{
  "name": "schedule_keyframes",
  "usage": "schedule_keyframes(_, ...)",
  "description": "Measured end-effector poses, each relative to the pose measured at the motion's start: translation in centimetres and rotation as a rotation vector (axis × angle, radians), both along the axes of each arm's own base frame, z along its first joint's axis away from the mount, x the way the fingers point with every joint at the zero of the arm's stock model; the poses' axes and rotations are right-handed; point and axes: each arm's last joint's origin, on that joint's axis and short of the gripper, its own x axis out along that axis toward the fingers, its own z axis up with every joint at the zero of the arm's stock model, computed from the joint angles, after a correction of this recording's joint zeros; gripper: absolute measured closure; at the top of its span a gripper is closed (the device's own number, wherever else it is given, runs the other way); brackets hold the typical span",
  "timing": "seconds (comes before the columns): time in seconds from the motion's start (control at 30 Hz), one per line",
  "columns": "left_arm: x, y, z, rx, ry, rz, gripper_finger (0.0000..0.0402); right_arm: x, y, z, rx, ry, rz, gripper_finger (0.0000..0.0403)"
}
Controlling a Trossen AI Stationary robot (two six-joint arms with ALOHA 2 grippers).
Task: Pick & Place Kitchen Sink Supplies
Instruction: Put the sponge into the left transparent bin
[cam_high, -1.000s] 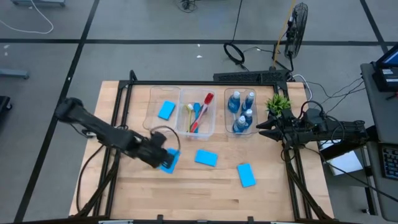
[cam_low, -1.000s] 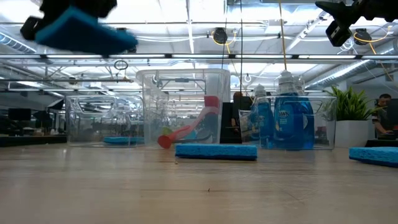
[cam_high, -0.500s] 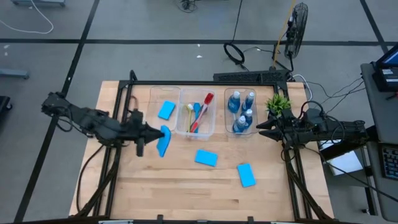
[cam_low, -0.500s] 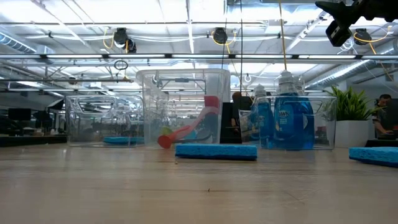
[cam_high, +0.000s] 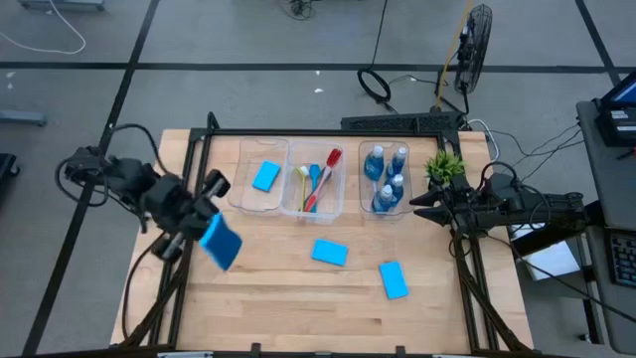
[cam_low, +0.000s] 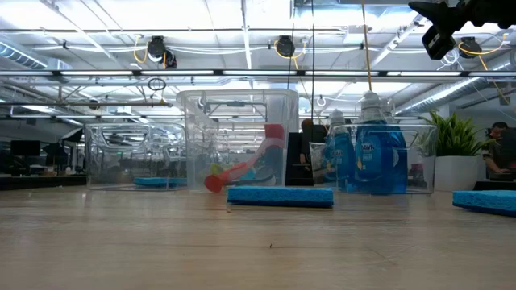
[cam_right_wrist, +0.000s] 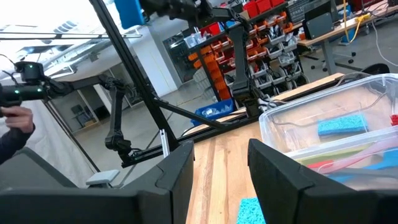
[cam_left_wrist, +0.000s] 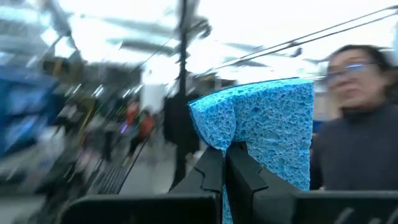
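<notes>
My left gripper (cam_high: pixel 207 231) is raised above the table's left part, shut on a bright-blue sponge (cam_high: pixel 221 243); the left wrist view shows that sponge (cam_left_wrist: pixel 267 118) beyond the fingers. Two more sponges (cam_high: pixel 329 253) (cam_high: pixel 394 279) lie flat on the table. A fourth sponge (cam_high: pixel 265 176) lies in the left clear bin. Brushes (cam_high: pixel 318 184) lie in the middle bin, and blue bottles (cam_high: pixel 386 179) stand in the right one. My right gripper (cam_high: pixel 422 207) waits at the table's right edge, raised and open, with nothing between its fingers (cam_right_wrist: pixel 273 168). My left gripper pinches the sponge between its two fingers (cam_left_wrist: pixel 211 171) at one edge (cam_left_wrist: pixel 231 144). The sponge sticks out past the fingertips, toward the table's near right in the high view. It is lifted clear of the table.
Three clear bins (cam_high: pixel 246 195) stand in a row at the table's far middle. A small green plant (cam_high: pixel 444 166) stands to their right. A black frame (cam_high: pixel 189 179) runs along the table's sides. A person (cam_left_wrist: pixel 357 124) shows in the room beyond.
My left gripper has risen from low over the table, near the left bin, and drawn back toward the table's left edge, rolling as it went. It has stayed shut on the sponge, which has turned with it and gone up out of the low view.
</notes>
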Motion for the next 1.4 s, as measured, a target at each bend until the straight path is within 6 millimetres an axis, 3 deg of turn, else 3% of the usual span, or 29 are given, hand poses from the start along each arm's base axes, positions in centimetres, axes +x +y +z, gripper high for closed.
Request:
schedule_keyframes(0.17, -0.3, -0.3, 0.7, 0.117, -0.163, -0.085, 0.0401, 0.0, 0.0, 0.0, 0.000, 0.000, -0.001, 0.0264)
schedule_keyframes(0.3, -0.3, -0.3, 0.7, 0.116, -0.164, -0.090, 0.0401, 0.0, 0.0, 0.0, 0.000, -0.001, -0.001, 0.0264)
schedule_keyframes(0.4, 0.1, -0.1, 0.4, 0.031, -0.072, -0.024, 0.0401, 0.0, 0.0, 0.0, 0.000, -0.001, -0.001, 0.0264)
schedule_keyframes(0.57, 1.4, 1.0, -2.0, -0.190, 0.277, 0.237, 0.0401, 0.0, 0.0, 0.0, 0.000, -0.001, -0.001, 0.0264)
schedule_keyframes(0.8, 1.9, 4.0, -5.6, -0.490, 0.618, 0.618, 0.0402, 0.0, 0.0, 0.0, 0.000, -0.001, -0.001, 0.0264)
schedule_keyframes(1.17, 1.3, 10.6, -7.6, -0.636, 0.716, 1.057, 0.0402, 0.0, 0.0, 0.0, 0.000, -0.001, -0.002, 0.0264)
schedule_keyframes(1.4, 1.8, 15.0, -9.1, -0.654, 0.838, 1.162, 0.0402, 0.0, 0.0, 0.0, 0.008, 0.000, -0.001, 0.0264)
